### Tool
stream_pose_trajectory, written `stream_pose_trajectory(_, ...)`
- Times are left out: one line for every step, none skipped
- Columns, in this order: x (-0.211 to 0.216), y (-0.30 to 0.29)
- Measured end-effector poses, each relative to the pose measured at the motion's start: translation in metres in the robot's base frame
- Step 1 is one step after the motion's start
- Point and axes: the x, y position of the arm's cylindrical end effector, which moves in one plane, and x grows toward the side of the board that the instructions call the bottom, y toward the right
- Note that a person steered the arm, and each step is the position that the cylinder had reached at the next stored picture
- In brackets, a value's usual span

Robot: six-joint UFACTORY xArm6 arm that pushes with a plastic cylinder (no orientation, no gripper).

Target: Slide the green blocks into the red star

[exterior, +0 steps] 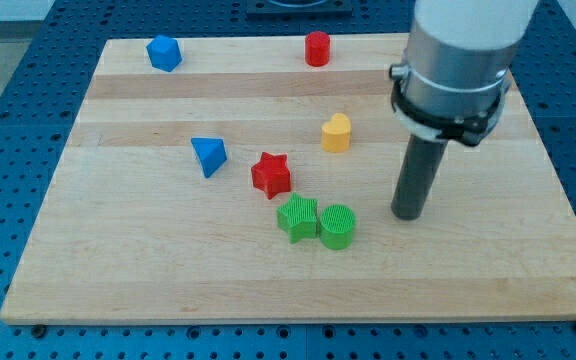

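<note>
A red star (271, 174) lies near the middle of the wooden board (118, 270). Just below and to its right sit a green star (297, 217) and a green cylinder (337, 226), touching each other side by side. The green star is close to the red star, with a small gap between them. My tip (406, 214) rests on the board to the right of the green cylinder, apart from it by about a block's width.
A yellow heart-shaped block (336, 132) lies above and to the right of the red star. A blue triangle (208, 156) lies to its left. A blue block (164, 53) and a red cylinder (316, 48) sit near the board's top edge.
</note>
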Motion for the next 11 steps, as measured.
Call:
stream_pose_trajectory(0.02,-0.019)
stream_pose_trajectory(0.033,-0.04)
stream_pose_trajectory(0.035,-0.061)
stream_pose_trajectory(0.034,-0.077)
stream_pose_trajectory(0.034,-0.086)
stream_pose_trajectory(0.034,-0.076)
stream_pose_trajectory(0.031,-0.059)
stream_pose_trajectory(0.02,-0.063)
stream_pose_trajectory(0.015,-0.093)
stream_pose_trajectory(0.01,-0.116)
stream_pose_trajectory(0.004,-0.117)
